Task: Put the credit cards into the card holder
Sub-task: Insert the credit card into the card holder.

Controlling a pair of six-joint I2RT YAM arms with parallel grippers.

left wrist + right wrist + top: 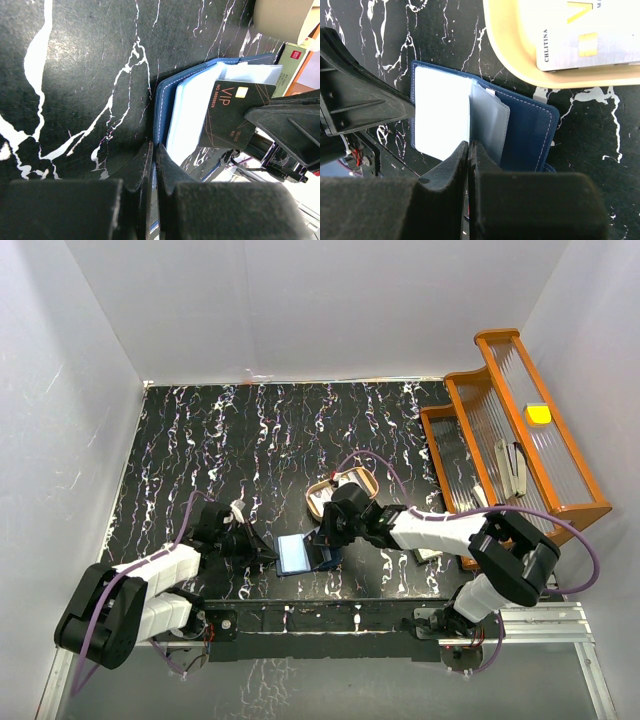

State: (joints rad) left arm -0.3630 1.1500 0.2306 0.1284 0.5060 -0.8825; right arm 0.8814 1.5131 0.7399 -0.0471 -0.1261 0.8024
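The navy-blue card holder [297, 553] lies open on the black marbled table, its pale inside [440, 112] facing up, with a grey pocket flap [492, 125]. My left gripper [154, 148] is shut on the edge of its navy cover [162, 107]; the gripper also shows in the top view [264, 551]. My right gripper [469, 146] is shut on a black VIP credit card [235, 112], held on edge over the holder's inside, at the pocket flap. I cannot tell whether it sits in the pocket. A white credit card [592, 35] lies in the tan tray [507, 55].
The tan tray [318, 490] sits just behind the right gripper [326, 542]. An orange ribbed rack [520, 430] holding a yellow item [539, 413] stands at the right. A pale block [430, 555] lies under the right arm. White walls enclose the table.
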